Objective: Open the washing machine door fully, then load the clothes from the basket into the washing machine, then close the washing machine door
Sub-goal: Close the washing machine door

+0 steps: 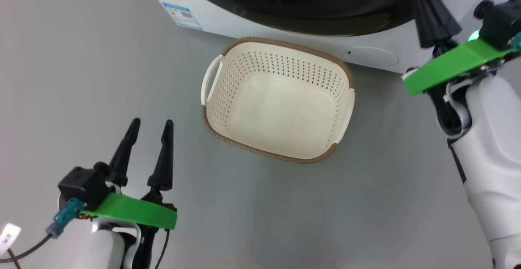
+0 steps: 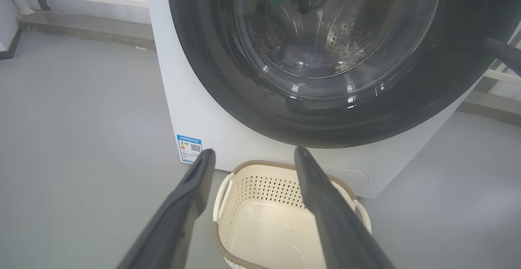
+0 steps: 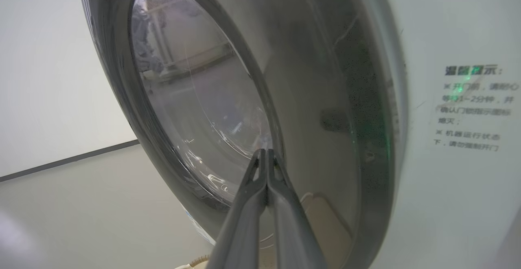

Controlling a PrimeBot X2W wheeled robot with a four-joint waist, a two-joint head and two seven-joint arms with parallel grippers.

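Right end effector (image 3: 265, 151) pinched toward door (image 3: 325, 77).

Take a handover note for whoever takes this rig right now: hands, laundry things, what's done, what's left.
Left hand: open, empty, above the floor beside the basket.
Right hand: shut, empty, tips close to the washing machine door.
Basket: empty, on the floor before the washing machine.
Done: loading, it seems; door looks closed.
Left: confirm the door has latched; I cannot tell.
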